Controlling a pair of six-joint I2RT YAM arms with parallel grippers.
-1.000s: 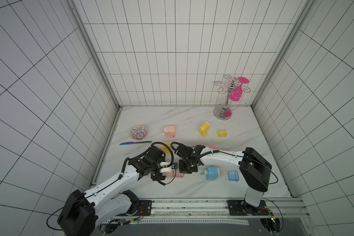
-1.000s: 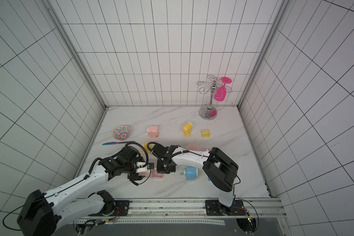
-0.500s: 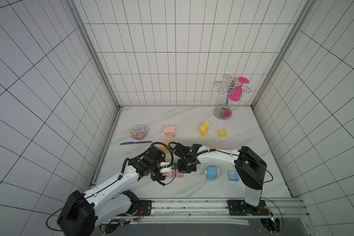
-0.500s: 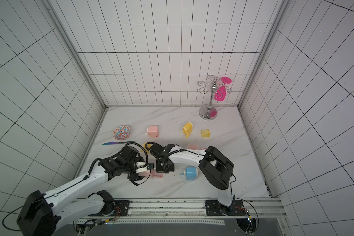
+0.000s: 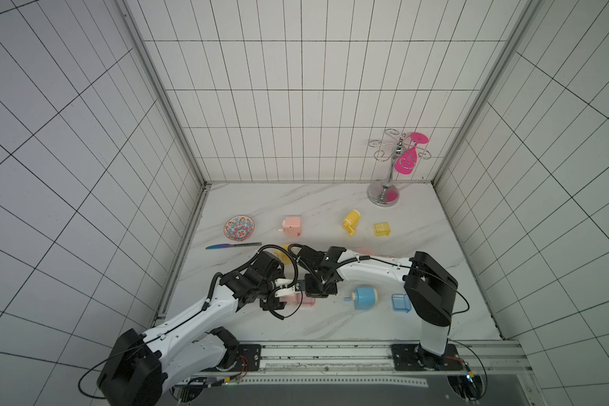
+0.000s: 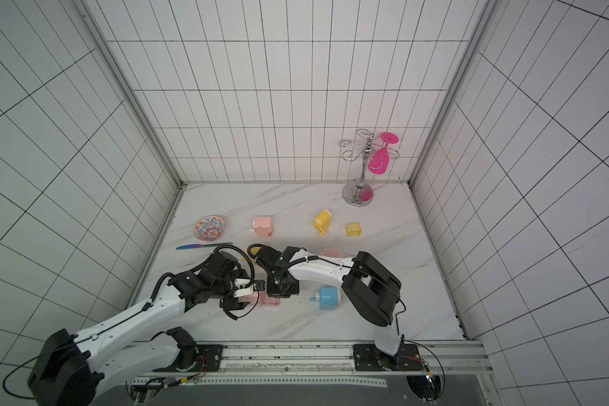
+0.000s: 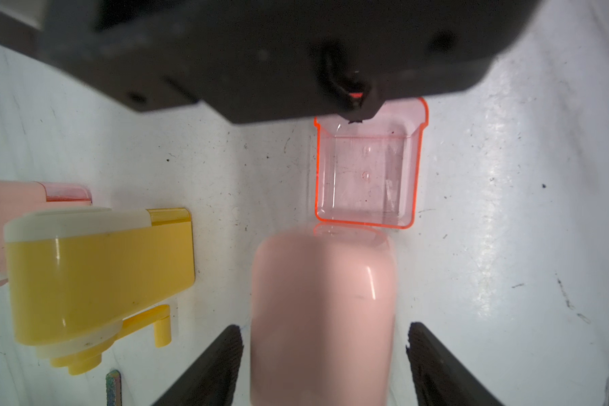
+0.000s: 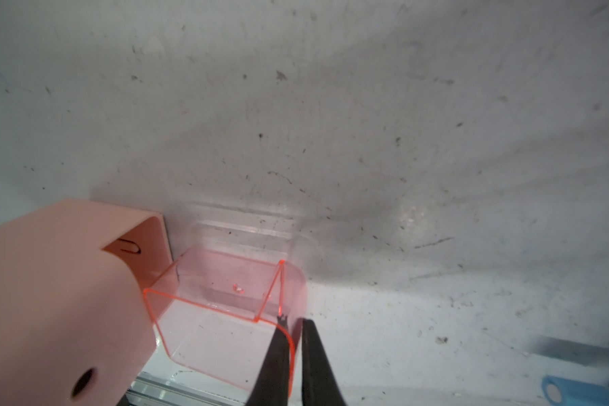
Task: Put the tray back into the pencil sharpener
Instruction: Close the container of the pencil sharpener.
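Note:
A pink pencil sharpener lies on the table near the front, its open end facing a clear pink tray. The tray's end sits right at that opening, tilted slightly. My left gripper is open and brackets the sharpener body, with a thin strip of table showing on each side. My right gripper is shut on the tray's far wall, one finger inside and one outside. In both top views the two grippers meet over the sharpener and the tray.
A yellow sharpener and another pink one lie close beside the left gripper. A blue sharpener and blue tray lie to the right. Further back are a pink sharpener, a yellow sharpener, a yellow tray, a plate, a knife and a glass stand.
The right arm's elbow has swung a little to the left while its gripper stays at the tray. The left arm and the sharpener have not moved.

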